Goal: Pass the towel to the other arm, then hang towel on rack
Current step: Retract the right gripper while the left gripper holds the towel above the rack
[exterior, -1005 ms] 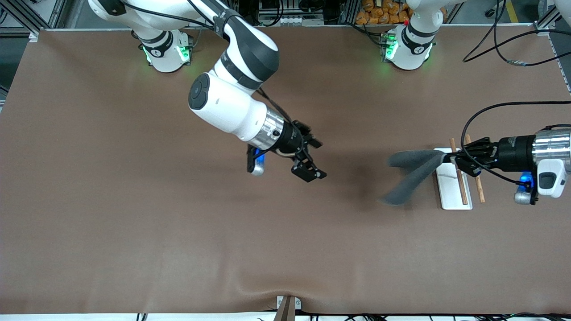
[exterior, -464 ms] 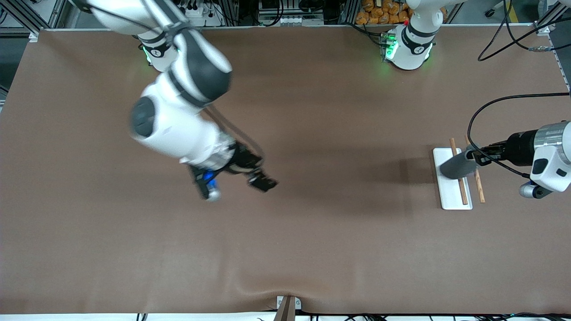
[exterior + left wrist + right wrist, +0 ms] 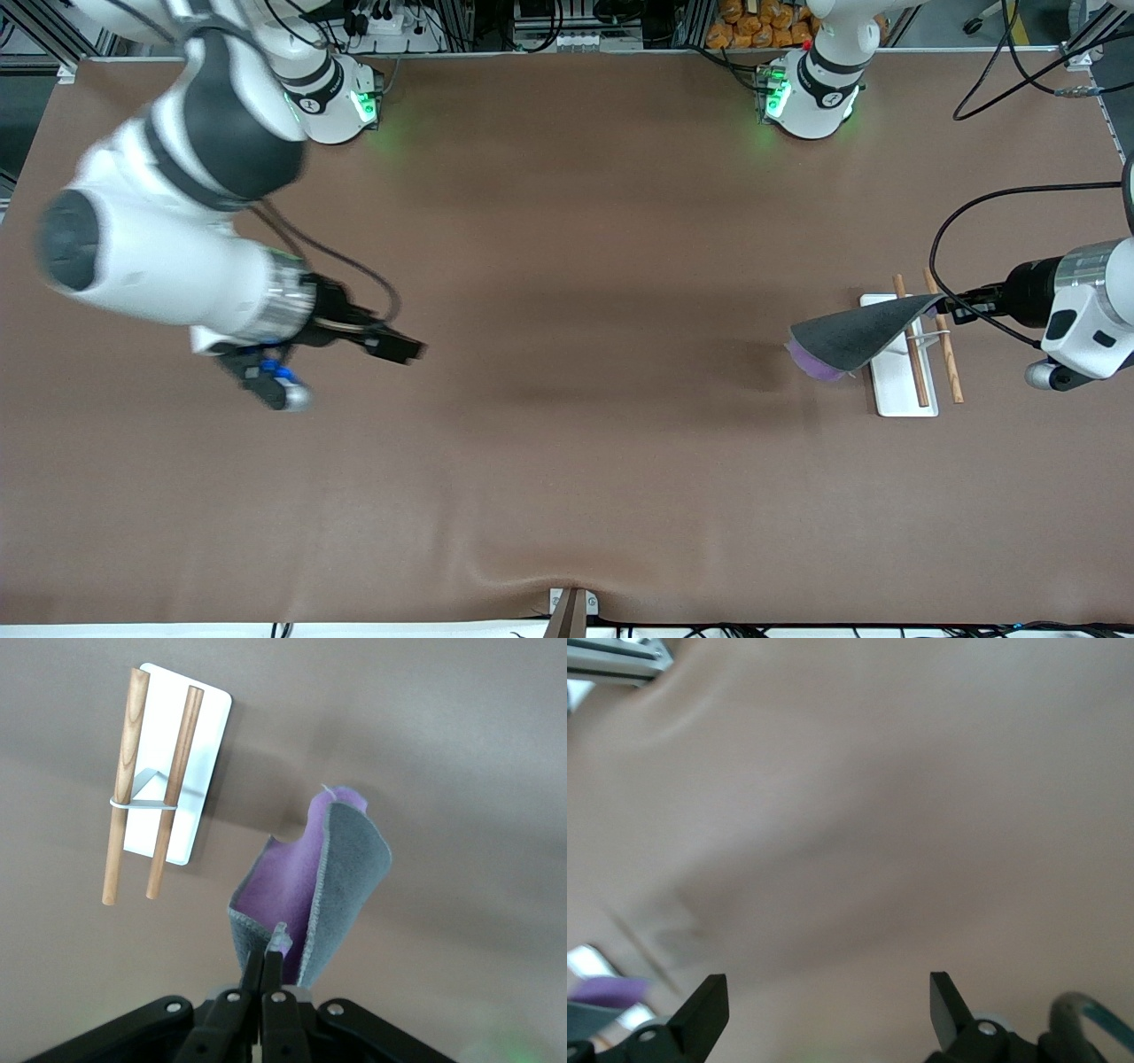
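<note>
My left gripper [image 3: 946,307] is shut on a corner of the dark-grey towel [image 3: 852,338] and holds it in the air over the rack [image 3: 895,372]. The towel fans out toward the table's middle and its purple underside [image 3: 811,363] shows. In the left wrist view the towel [image 3: 347,881] hangs from the shut fingers [image 3: 268,967], and the rack [image 3: 164,771] with its two brown rods lies beside it on the table. My right gripper [image 3: 403,347] is open and empty, up over the table at the right arm's end; its view [image 3: 826,1003] shows mostly bare table.
The brown table mat [image 3: 567,443] is wrinkled near its front edge [image 3: 567,585]. A black cable [image 3: 983,221] loops above the left wrist.
The right arm has swung away from the table's middle toward its own end, gripper open. The towel in the left gripper has swung and now droops in a curve over the rack, purple side down.
</note>
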